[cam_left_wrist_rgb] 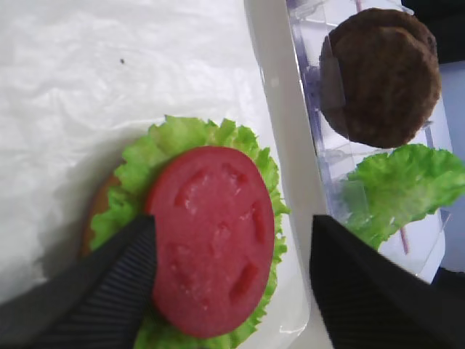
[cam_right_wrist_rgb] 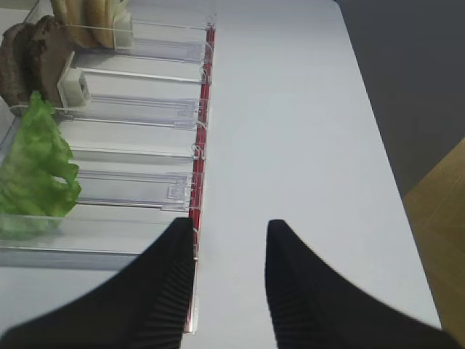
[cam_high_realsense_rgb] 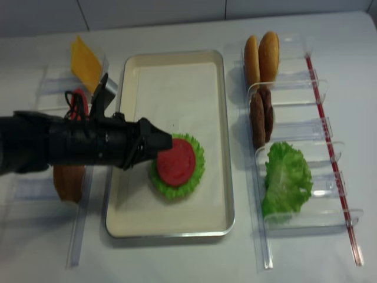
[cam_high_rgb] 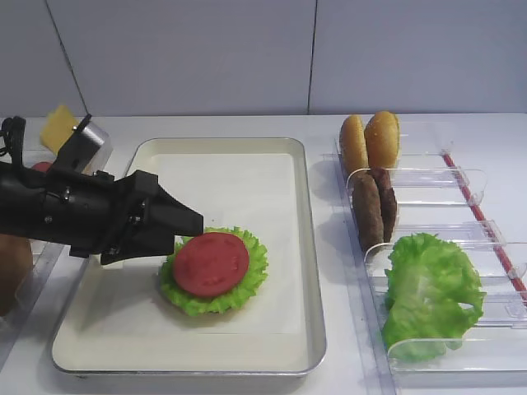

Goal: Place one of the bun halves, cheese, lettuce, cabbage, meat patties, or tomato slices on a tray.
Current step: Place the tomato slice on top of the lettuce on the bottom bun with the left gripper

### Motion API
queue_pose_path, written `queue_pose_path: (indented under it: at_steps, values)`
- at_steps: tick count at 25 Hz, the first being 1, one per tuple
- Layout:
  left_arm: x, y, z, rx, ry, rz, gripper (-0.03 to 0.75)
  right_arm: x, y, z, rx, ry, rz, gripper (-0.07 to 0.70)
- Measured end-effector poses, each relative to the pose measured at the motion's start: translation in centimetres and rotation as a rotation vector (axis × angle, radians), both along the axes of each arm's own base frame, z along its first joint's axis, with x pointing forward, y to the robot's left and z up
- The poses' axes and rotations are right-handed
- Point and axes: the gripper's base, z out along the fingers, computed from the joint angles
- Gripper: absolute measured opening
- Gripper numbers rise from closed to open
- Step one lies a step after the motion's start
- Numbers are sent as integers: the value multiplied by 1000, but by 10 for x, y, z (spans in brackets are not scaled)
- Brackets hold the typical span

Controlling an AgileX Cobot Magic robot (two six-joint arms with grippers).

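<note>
A red tomato slice [cam_high_rgb: 211, 263] [cam_left_wrist_rgb: 214, 240] lies flat on a ruffled lettuce leaf [cam_high_rgb: 247, 288] in the cream tray [cam_high_rgb: 306, 247] [cam_high_realsense_rgb: 227, 147]. A tan bun edge [cam_left_wrist_rgb: 98, 211] peeks out from under the leaf. My left gripper [cam_high_rgb: 185, 230] [cam_left_wrist_rgb: 232, 220] is open low over the tray, one finger at the slice's left edge and the other well clear on its right. My right gripper [cam_right_wrist_rgb: 230, 223] hangs over bare white table beside the clear bins, its fingers apart with nothing between them. It does not show in either high view.
Clear bins on the right hold two bun halves [cam_high_rgb: 370, 141], two meat patties [cam_high_rgb: 375, 206] and lettuce [cam_high_rgb: 432, 292]. On the left are the cheese [cam_high_realsense_rgb: 85, 56], another red slice [cam_high_realsense_rgb: 79, 103] partly behind the arm, and a bun half [cam_high_realsense_rgb: 69, 183].
</note>
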Motion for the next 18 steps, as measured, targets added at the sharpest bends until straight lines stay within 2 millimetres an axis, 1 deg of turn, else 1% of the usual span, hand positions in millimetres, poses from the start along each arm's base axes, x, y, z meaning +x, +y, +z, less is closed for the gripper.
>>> queue_pose_path:
  at_steps: [6, 11, 15, 18]
  values:
    - [4, 2, 8, 80, 11, -64, 428, 0, 0, 0, 0, 0, 0, 275]
    - [9, -1, 21, 64, 5, -106, 428, 0, 0, 0, 1, 0, -1, 275]
    - [11, 1, 39, 108, -47, -123, 429, 0, 0, 0, 1, 0, -1, 275]
    - [6, 8, 63, 221, -133, -121, 429, 0, 0, 0, 1, 0, -1, 275]
